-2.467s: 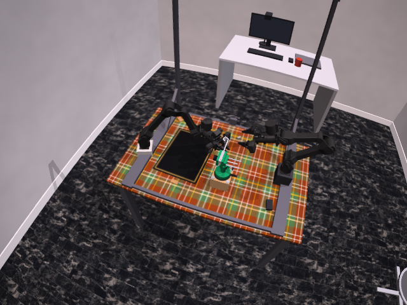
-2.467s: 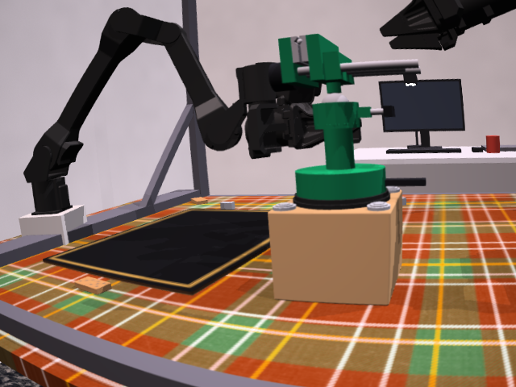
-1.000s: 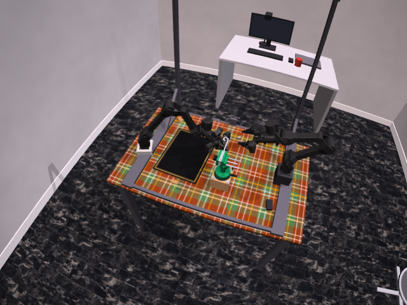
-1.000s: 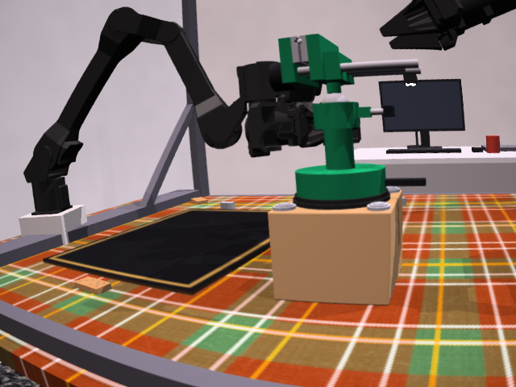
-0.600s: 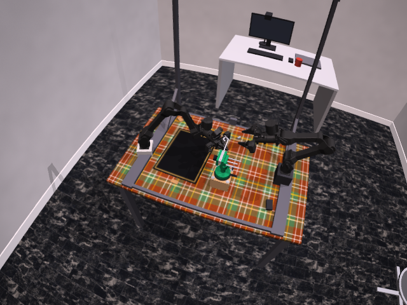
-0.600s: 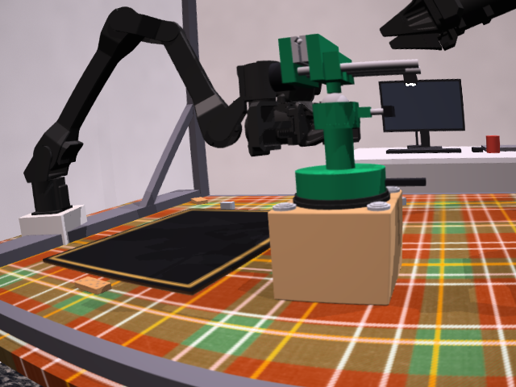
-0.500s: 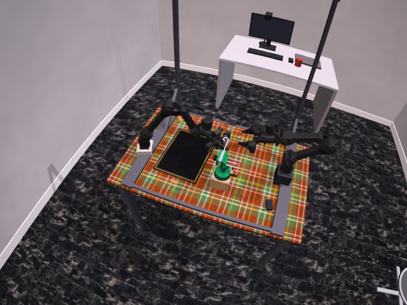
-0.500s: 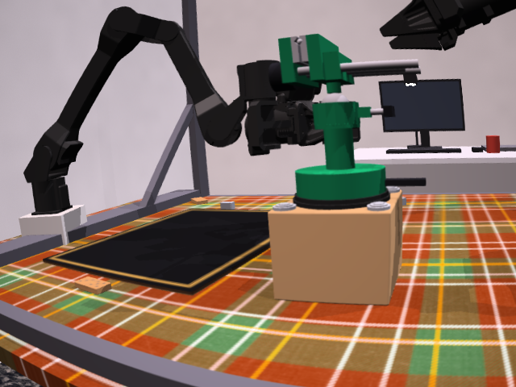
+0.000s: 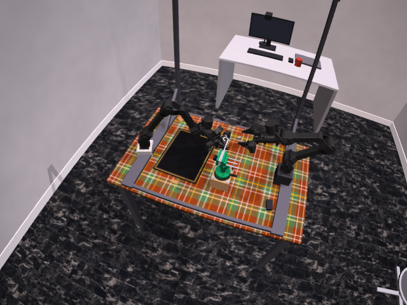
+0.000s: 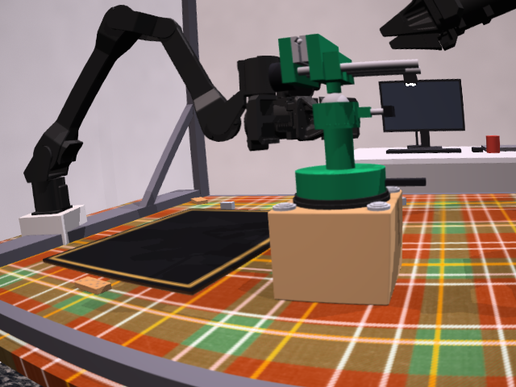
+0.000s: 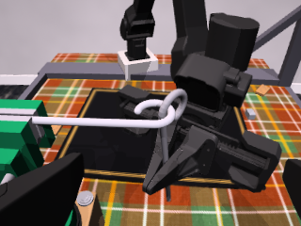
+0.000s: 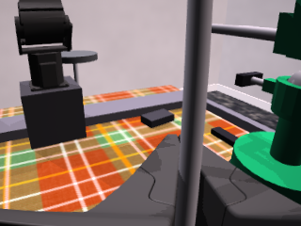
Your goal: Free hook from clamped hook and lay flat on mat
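Right gripper (image 9: 220, 143) (image 10: 313, 120) (image 11: 155, 181) (image 12: 181, 141) pinches hanging hook (image 9: 224, 137) (image 11: 164, 141) (image 12: 197, 94); left's claw (image 9: 242, 137) (image 10: 387, 38) (image 11: 185, 169) apart. Ease its bend around clamped hook (image 9: 226, 146) (image 11: 94, 121) (never tug).

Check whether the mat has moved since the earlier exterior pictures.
No: the mat sits unchanged against the wooden block in the exterior view.
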Controlling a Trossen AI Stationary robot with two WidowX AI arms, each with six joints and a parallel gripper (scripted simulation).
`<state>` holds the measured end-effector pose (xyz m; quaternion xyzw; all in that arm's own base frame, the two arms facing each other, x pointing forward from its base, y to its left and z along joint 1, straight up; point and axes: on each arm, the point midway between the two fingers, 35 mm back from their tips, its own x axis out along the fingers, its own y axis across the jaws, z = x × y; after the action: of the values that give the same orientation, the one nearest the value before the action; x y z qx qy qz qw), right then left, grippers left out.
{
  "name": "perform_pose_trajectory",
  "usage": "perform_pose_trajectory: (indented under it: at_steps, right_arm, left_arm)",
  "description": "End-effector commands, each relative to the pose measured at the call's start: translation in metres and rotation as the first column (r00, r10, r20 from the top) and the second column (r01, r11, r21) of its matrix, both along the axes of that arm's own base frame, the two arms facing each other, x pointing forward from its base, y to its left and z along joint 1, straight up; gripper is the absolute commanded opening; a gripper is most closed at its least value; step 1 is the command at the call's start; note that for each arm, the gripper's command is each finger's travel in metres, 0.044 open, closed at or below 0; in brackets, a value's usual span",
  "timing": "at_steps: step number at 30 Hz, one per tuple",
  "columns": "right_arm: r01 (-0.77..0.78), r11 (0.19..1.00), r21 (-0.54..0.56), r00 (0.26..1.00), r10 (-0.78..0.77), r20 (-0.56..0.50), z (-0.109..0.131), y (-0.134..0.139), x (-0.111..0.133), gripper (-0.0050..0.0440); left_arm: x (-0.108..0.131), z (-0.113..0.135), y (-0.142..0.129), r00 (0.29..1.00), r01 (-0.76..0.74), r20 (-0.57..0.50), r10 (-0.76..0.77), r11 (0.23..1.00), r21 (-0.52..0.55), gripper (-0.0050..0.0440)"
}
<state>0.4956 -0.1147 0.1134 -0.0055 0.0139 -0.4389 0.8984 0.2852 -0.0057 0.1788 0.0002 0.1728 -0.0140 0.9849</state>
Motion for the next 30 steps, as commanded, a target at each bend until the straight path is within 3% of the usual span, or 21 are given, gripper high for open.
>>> perform_pose_trajectory:
  at_steps: [1, 30]
  right_arm:
    - [-0.006, 1.000, -0.002, 0.998, 0.007, 0.058, 0.0311, 0.0027, 0.0021, 0.0000]
    - [-0.006, 1.000, -0.002, 0.998, 0.007, 0.058, 0.0382, 0.0027, 0.0017, 0.0000]
  left_arm:
    - [0.0010, 0.0058, 0.0002, 1.000, -0.001, 0.015, 0.001, 1.000, 0.003, 0.0440]
    - [0.0010, 0.0058, 0.0002, 1.000, -0.001, 0.015, 0.001, 1.000, 0.003, 0.0440]
